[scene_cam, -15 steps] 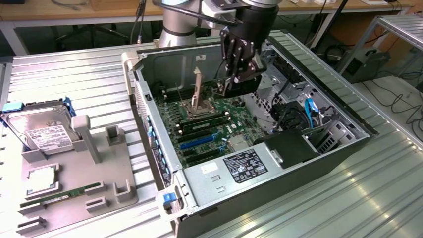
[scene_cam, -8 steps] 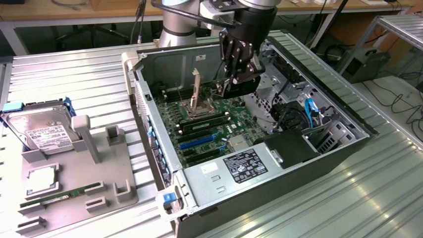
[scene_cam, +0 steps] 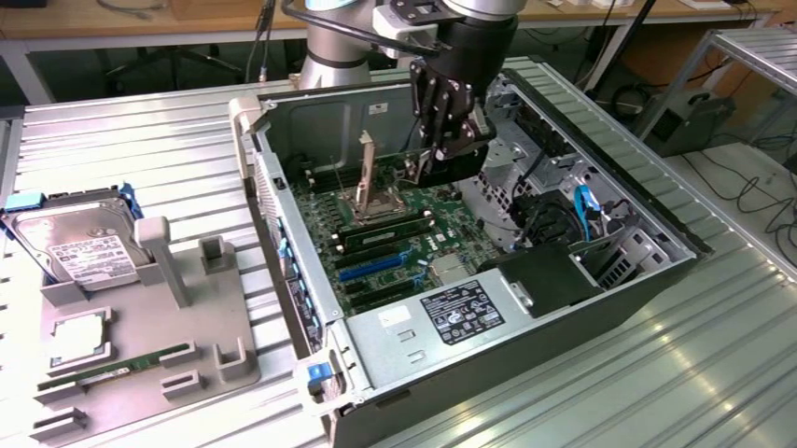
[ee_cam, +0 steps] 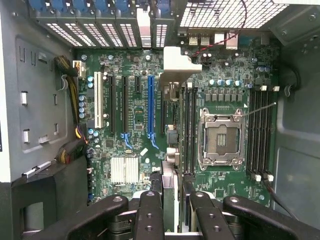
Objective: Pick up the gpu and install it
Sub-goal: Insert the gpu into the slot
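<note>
The gpu (ee_cam: 175, 62) is seen edge-on in the wrist view, a thin dark card running from between my fingers to its silvery-beige end bracket. My gripper (ee_cam: 172, 202) is shut on it. In the exterior view the gripper (scene_cam: 446, 140) hangs inside the open computer case (scene_cam: 268, 177), above the rear part of the green motherboard (scene_cam: 398, 247). The card hovers over the board, just beside the long blue slot (ee_cam: 150, 105) and a black slot (ee_cam: 163, 115). I cannot tell whether its lower edge touches a slot.
An open CPU socket (ee_cam: 221, 137) with its lever raised (scene_cam: 368, 182) lies near the card. The power supply (scene_cam: 461, 308) fills the case's near end. On the exterior view's left, a grey fixture (scene_cam: 187, 280) carries a hard drive (scene_cam: 81, 247), a chip (scene_cam: 77, 334) and a green RAM stick (scene_cam: 118, 367).
</note>
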`<state>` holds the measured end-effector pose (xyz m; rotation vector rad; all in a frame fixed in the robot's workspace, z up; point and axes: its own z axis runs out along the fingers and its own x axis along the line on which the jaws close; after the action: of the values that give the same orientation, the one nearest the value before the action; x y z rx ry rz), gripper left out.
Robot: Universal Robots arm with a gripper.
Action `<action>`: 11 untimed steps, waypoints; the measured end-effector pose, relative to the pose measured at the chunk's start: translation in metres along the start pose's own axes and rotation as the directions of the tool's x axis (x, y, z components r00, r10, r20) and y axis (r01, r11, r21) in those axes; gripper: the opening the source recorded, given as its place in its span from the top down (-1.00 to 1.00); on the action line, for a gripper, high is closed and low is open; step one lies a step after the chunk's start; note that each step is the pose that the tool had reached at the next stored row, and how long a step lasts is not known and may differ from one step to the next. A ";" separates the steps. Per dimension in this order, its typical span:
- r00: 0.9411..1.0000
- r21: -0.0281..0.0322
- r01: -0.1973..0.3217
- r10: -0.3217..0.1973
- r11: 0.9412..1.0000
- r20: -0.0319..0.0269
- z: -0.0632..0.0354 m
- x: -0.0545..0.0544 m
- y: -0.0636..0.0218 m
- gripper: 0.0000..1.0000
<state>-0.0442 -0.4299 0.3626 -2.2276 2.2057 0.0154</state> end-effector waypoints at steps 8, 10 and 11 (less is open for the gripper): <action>1.000 0.000 0.000 0.000 1.000 0.000 0.0028 0.000 0.0036 0.47; 1.000 0.000 0.000 0.000 1.000 0.000 0.0034 0.000 0.0042 0.47; 1.000 0.000 0.000 0.000 1.000 0.000 0.0037 0.000 0.0045 0.47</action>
<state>-0.0487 -0.4301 0.3589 -2.2276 2.2057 0.0154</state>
